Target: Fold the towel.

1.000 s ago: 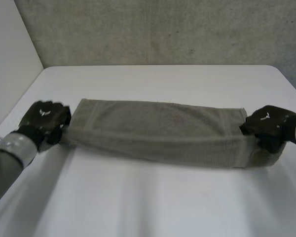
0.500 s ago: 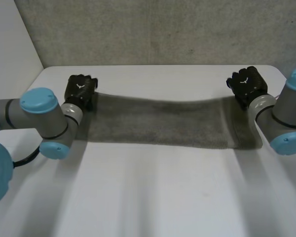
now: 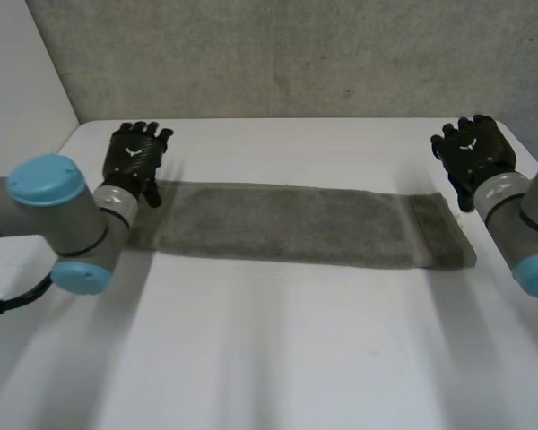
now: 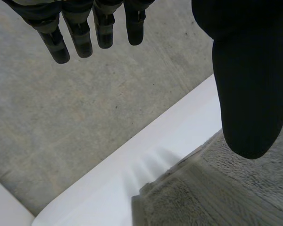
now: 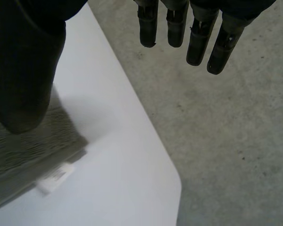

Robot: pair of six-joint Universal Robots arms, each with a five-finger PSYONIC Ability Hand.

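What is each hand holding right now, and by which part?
Nothing. The left hand and right hand are both open, fingers straight, by the ends of the towel lying flat on the table.

Looks like a robotics lab or test cell rather than a home or a shop. Shows a plain white bench with rounded corners above a rough, bare grey floor. Has a left arm and a right arm, machine limbs of grey joints and light-blue caps, reaching over the bench at either end of a grey towel laid flat on it.
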